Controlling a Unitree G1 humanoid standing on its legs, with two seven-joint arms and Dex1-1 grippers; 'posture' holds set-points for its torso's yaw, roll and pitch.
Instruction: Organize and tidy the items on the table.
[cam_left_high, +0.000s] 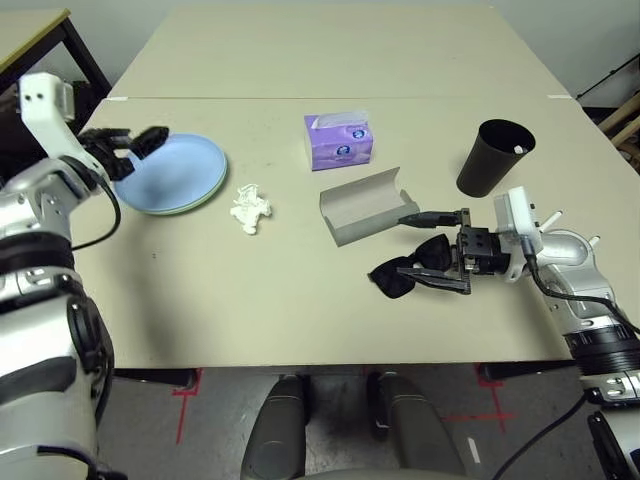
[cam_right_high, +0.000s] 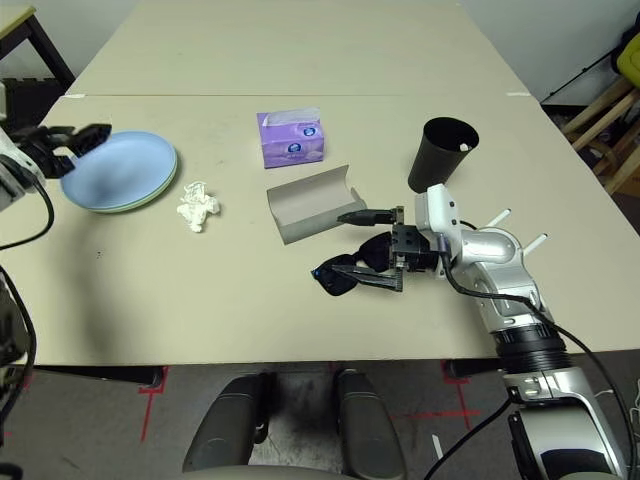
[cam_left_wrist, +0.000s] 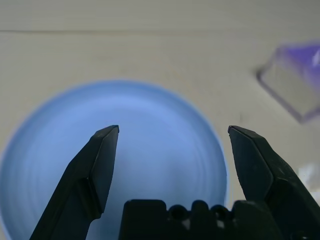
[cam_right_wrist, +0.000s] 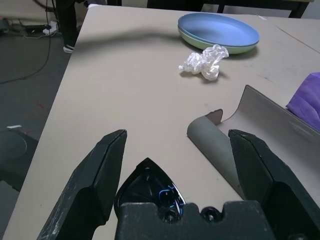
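A: Where do the plates sit?

B: The light blue plate (cam_left_high: 165, 172) lies stacked on the pale green plate (cam_left_high: 200, 200), toward the left side of the table (cam_left_high: 300, 300). Only a green rim shows beneath the blue one.

A: And the left gripper (cam_left_high: 135, 143)?

B: It hangs over the far left edge of the blue plate, its two black fingers spread wide with nothing between them. In the left wrist view the blue plate lies below the parted fingertips (cam_left_wrist: 107, 145).

A: The rest of the items?

B: The small crumpled white tissue (cam_left_high: 250, 208) lies just beside the plates, toward the middle. The grey oblong glasses case (cam_left_high: 365, 205) lies open at the centre. The black sunglasses (cam_left_high: 410, 268) rest on the table just in front of the case.

A: The right gripper (cam_left_high: 440, 250)?

B: Level, pointing left, fingers fully apart. The sunglasses sit at its base between the fingers, though whether they touch I cannot tell.

A: Anything else?

B: A purple tissue box (cam_left_high: 340, 140) behind the case, and a tall black cup (cam_left_high: 495, 157) on the right.
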